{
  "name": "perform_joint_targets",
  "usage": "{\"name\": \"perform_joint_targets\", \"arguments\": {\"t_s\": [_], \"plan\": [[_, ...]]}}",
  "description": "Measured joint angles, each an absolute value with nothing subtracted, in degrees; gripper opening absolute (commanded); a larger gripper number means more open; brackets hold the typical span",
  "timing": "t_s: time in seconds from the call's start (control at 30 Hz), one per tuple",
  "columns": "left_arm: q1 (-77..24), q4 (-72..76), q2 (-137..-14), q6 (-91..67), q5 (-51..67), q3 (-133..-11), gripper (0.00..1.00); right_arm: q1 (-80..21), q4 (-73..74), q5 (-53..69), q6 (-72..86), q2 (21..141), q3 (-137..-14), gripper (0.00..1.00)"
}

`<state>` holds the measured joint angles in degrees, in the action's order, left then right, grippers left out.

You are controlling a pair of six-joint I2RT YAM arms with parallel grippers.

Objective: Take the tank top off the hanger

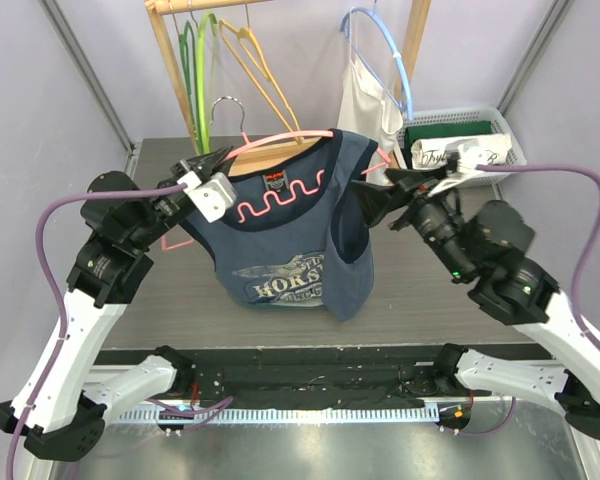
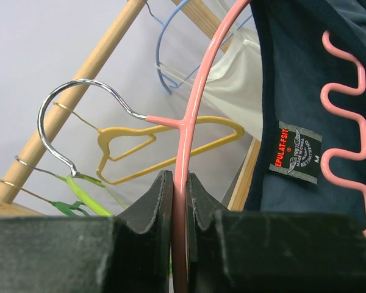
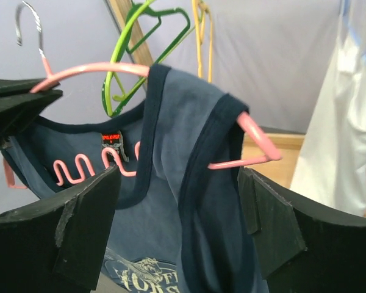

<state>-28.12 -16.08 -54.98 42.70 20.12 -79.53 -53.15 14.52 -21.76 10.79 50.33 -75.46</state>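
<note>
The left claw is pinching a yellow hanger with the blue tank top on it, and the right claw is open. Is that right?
Not quite. The hanger in the left gripper is pink, not yellow, as the left wrist view shows. The tank top does hang on it, and the right gripper is open.

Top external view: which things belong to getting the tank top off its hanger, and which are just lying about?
In the job: tank top, pink hanger, left gripper shut on the hanger, right gripper open.

Lying about: wooden rack, yellow hanger, green hangers, blue hanger, white garment, white basket.
</note>
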Motion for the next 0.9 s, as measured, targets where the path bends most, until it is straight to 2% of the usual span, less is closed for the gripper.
{"name": "perform_joint_targets", "arguments": {"t_s": [0.27, 0.47, 0.77, 0.87, 0.9], "plan": [[-28.1, -15.94, -52.82, 42.98, 20.05, -77.67, 0.03, -53.12, 9.3, -20.4, 16.23, 57.71, -71.29, 0.72], [-27.99, -14.98, -51.88, 43.05, 19.46, -76.99, 0.04, -52.58, 6.46, -19.46, 18.33, 58.15, -71.35, 0.59], [-28.01, -14.41, -51.16, 44.47, 19.51, -76.18, 0.05, -52.36, 4.54, -15.2, 23.4, 59.29, -71.24, 0.64], [-27.99, -14.44, -51.46, 45.19, 19.46, -76.03, 0.05, -52.12, 3.84, -14.41, 25.23, 59.13, -70.32, 0.57], [-27.99, -14.44, -51.51, 45.32, 19.46, -76.01, 0.05, -51.94, 3.44, -14.44, 25.71, 59.11, -69.82, 0.46]]}}
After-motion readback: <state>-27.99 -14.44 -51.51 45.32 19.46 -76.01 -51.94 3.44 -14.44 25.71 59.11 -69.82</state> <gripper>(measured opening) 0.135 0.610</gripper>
